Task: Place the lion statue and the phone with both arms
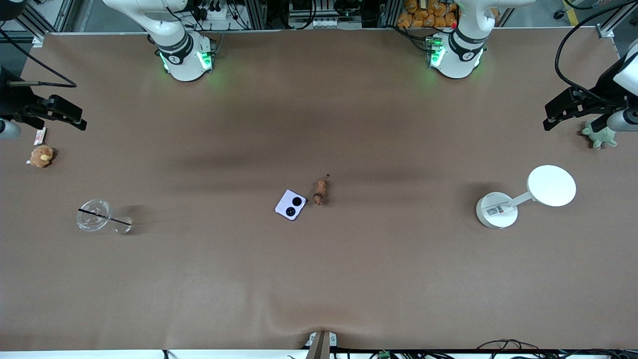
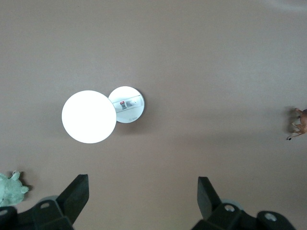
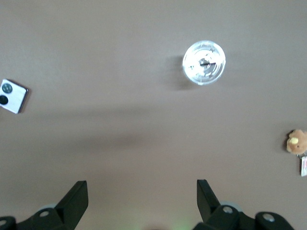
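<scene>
The lion statue (image 1: pixel 320 191), a tiny brown figurine, lies at the table's middle. The pale-lavender phone (image 1: pixel 291 204) with two black circles lies just beside it, toward the right arm's end and slightly nearer the front camera. My left gripper (image 1: pixel 551 117) is open and empty, up over the left arm's end of the table near the green plush. My right gripper (image 1: pixel 77 119) is open and empty, up over the right arm's end. The left wrist view shows its open gripper (image 2: pixel 143 191) and the lion (image 2: pixel 300 123) at the edge. The right wrist view shows its open gripper (image 3: pixel 142 191) and the phone (image 3: pixel 13 96).
A white stand with a round base (image 1: pixel 497 210) and round disc (image 1: pixel 551 185) is toward the left arm's end, with a green plush toy (image 1: pixel 600 134) beside the left gripper. A clear cup with a black straw (image 1: pixel 94 215) and an orange-brown plush (image 1: pixel 41 156) are toward the right arm's end.
</scene>
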